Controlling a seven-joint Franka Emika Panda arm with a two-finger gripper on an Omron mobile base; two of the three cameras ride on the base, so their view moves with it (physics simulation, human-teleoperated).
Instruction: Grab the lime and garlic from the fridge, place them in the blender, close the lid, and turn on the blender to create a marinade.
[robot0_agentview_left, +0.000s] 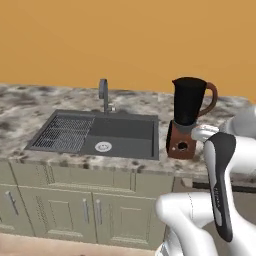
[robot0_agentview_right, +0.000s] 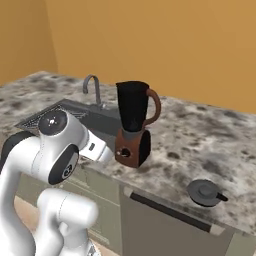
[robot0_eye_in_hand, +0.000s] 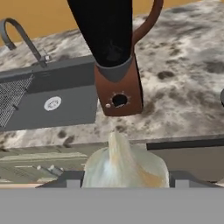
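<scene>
Between the fingertips of the gripper (robot0_eye_in_hand: 124, 181), low in the hand view, sits the garlic (robot0_eye_in_hand: 124, 164), a pale papery bulb with its pointed tip up; the jaws are closed on it. Just beyond the bulb runs the counter (robot0_eye_in_hand: 183, 100) edge, and straight ahead past that edge stands the blender (robot0_eye_in_hand: 116, 65), its round black knob facing the hand and its dark jar rising above the hand's level. Left of the gripper's line lie the sink (robot0_eye_in_hand: 48, 94) and, farther back, the faucet (robot0_eye_in_hand: 19, 37). Off to the gripper's right, well apart from the blender, the lid (robot0_agentview_right: 205, 192) lies flat on the counter, so the jar mouth is open.

My reading is that the garlic is being carried toward the jar (the lime I cannot make out anywhere). The risk: the gripper looks lower than the jar rim, so a straight advance could knock the base or handle and tip the blender. A rounded bulb may also slip during the lift.
</scene>
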